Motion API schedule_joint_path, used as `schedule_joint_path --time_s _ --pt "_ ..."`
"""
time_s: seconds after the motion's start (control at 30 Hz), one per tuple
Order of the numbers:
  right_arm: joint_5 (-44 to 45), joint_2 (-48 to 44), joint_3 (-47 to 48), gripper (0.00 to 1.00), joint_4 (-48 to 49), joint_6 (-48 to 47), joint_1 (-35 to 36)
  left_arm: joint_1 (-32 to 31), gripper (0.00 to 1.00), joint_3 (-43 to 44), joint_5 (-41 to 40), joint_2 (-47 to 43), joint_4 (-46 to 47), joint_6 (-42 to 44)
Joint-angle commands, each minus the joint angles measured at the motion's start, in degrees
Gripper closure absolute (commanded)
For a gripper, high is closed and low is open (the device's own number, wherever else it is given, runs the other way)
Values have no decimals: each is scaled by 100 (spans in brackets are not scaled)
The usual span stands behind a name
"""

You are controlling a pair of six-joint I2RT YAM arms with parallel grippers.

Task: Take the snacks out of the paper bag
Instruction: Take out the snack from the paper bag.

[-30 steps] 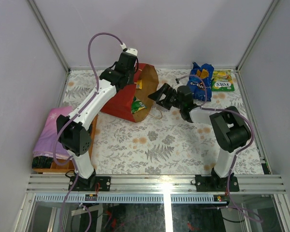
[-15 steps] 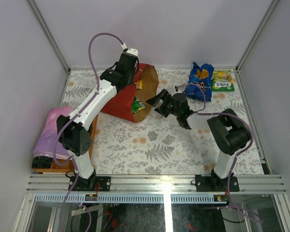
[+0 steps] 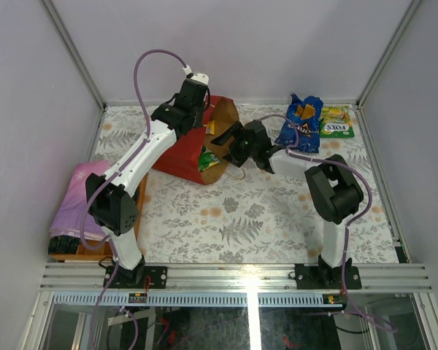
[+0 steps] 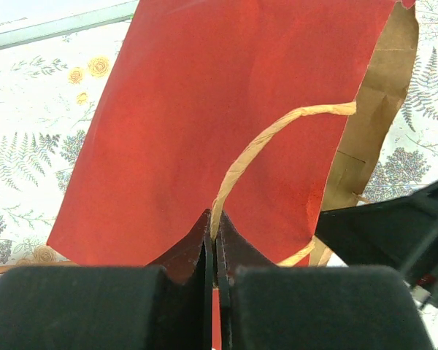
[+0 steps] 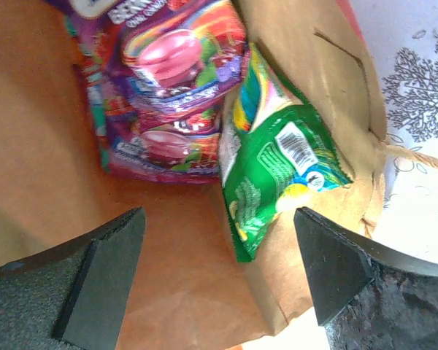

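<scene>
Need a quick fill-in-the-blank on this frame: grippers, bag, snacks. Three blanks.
1. The left gripper is shut on the string ____ of the paper bag.
2. The right gripper is ____, at the bag's mouth, facing a green packet and purple packets.
3. The blue chip bag lies ____ the paper bag, on the table.
Missing words: handle; open; outside.

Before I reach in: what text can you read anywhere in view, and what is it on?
"BER..." (cut off at the frame's top edge, rest blurred): on the purple-pink candy pack inside the paper bag.
Barcode and fine print on the green packet: too blurred.
Print on the blue chip bag and the yellow-green packet: too small to read.
</scene>
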Motion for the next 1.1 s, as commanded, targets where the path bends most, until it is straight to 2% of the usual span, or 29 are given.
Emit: schedule_joint_path --time_s 0.0,0.5,0.77,0.93,1.07 --pt "245 345 544 11 -539 226 227 -40 100 125 -50 -42 41 28" --pt "937 389 804 25 -1735 484 402 -31 99 62 -37 -134 87 56" --pt "741 766 969 35 -1212 598 477 -39 99 63 -46 -141 86 53" --pt "838 1110 1326 46 -1300 604 550 -33 99 69 -37 -160 87 56" --pt "860 1303 1565 48 -1461 607 595 -37 99 64 -45 -172 86 58"
